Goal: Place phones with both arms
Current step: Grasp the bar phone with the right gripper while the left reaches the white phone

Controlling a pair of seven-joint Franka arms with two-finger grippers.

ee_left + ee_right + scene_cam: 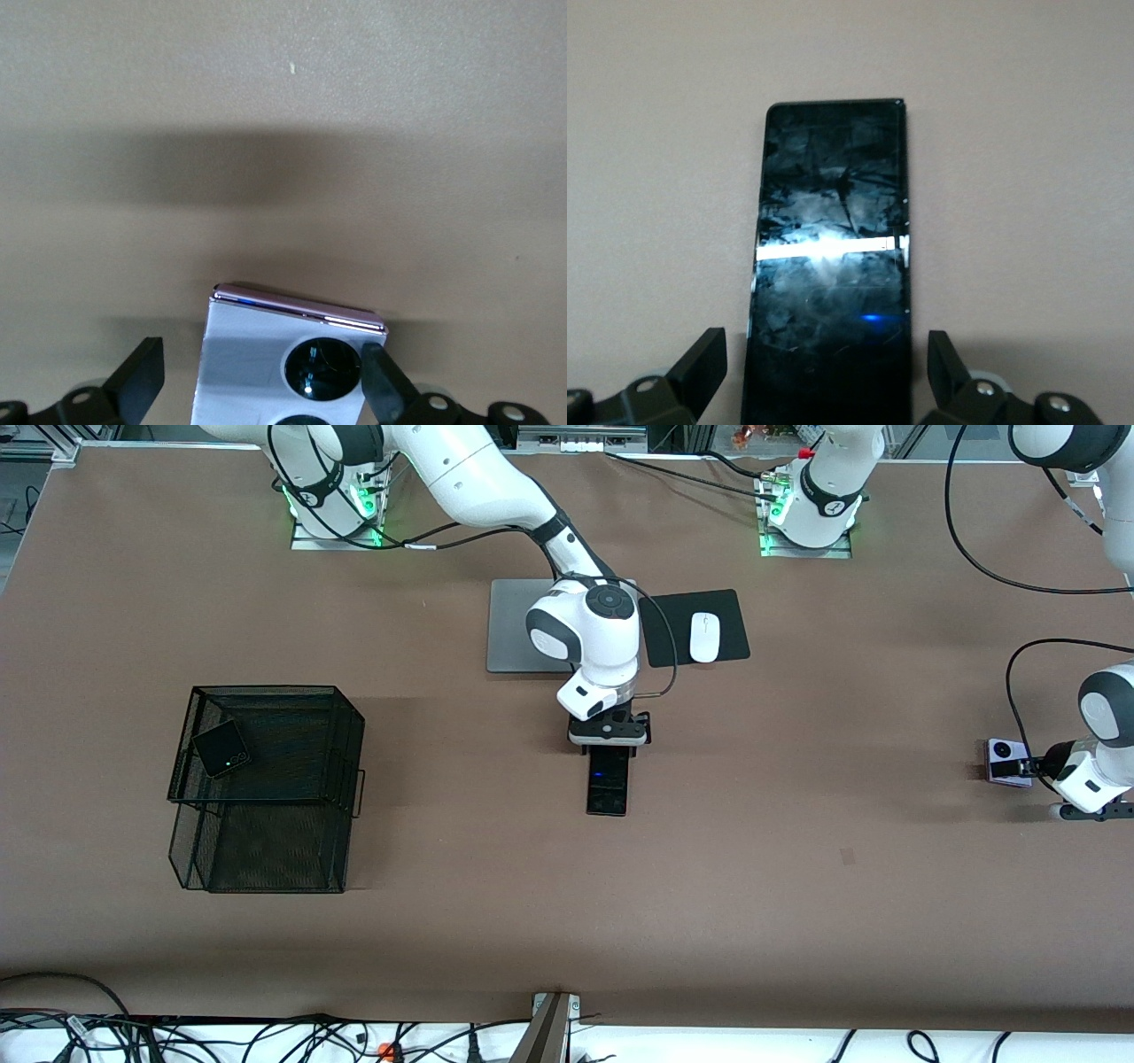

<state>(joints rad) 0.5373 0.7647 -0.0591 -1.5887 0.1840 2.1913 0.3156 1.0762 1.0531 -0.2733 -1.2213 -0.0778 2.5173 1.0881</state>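
Basket point(266, 797): black wire, toward the right arm's end of the table; the landmark for all places below.
Flip phone point(221, 748): black, lying on the basket's upper shelf, so one of three phones looks already placed.
Slab point(608, 781): long black phone flat on the table, well apart from the basket toward the left arm's end, just nearer the front camera than the laptop point(523, 627).
Right gripper point(609, 737): low over the slab's end; in the right wrist view its fingers point(700, 361) stand apart, one on each side of the slab point(833, 266), with a gap to each edge. Not yet clamped.
Lavender phone point(1006, 762): on the table at the left arm's end, farthest from the basket.
Left gripper point(1032, 766): at that phone; in the left wrist view the fingers point(142, 376) are spread around the phone point(283, 354), one finger close against its edge, the other clear of it. No grip yet.
Mouse point(704, 637): white, on a black pad beside the laptop; not part of the job.
Progress: roughly a third done, by my reading. Both arms seem poised to grasp; left to do are closing, lifting and carrying two phones to the basket.
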